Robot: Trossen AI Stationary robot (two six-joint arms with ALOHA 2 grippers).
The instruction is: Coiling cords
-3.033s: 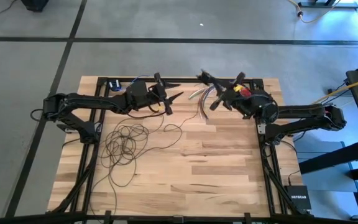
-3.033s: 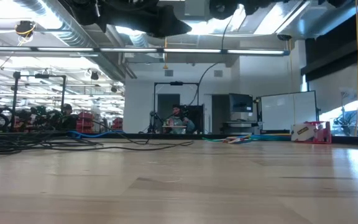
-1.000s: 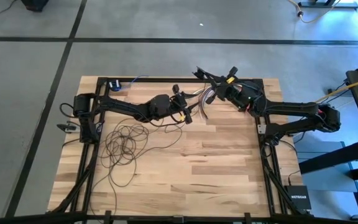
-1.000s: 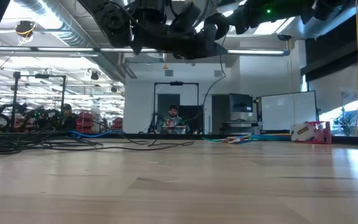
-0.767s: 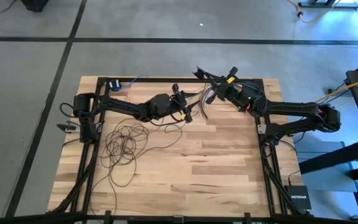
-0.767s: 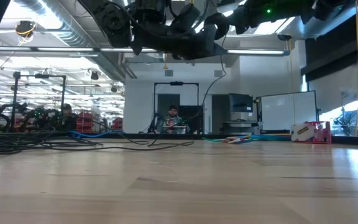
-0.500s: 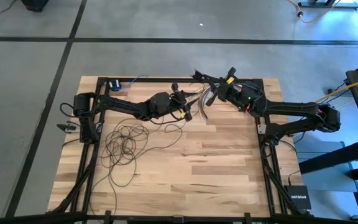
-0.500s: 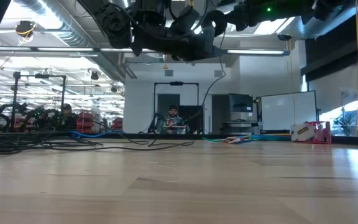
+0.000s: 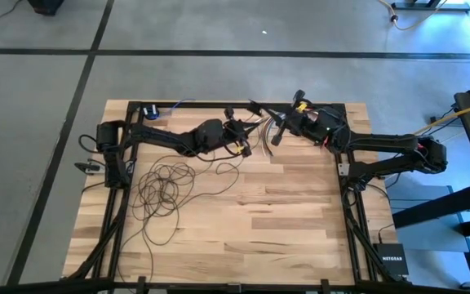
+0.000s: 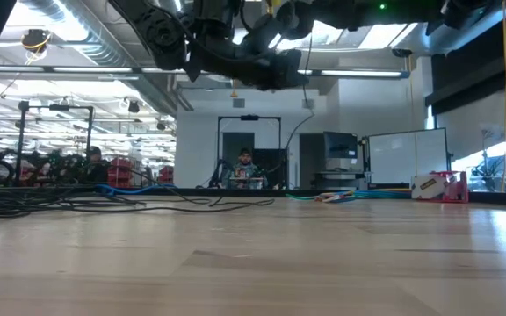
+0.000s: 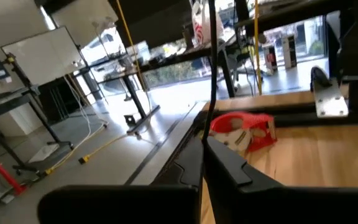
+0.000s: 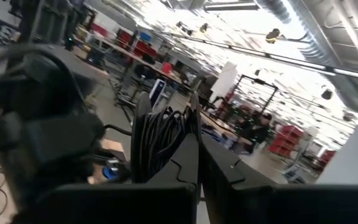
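I see the thin dark looped cords [image 9: 163,186] lying loose on the wooden desk's [image 9: 284,220] left side; left tool [image 9: 246,137] and right tool [image 9: 266,122] both clenched, raised near the far edge.

The left gripper [image 9: 253,126] has reached farther toward the right gripper [image 9: 277,135] and apparently snapped shut.

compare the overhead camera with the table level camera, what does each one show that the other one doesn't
Both views show the loose loops of the cords spread on the table by the left arm's base, but only the high view shows both shut hands, left hand and right hand, close together near the far edge. Only the low view shows the room behind, with a seated person. Both show the dark arms raised above the wooden tabletop.
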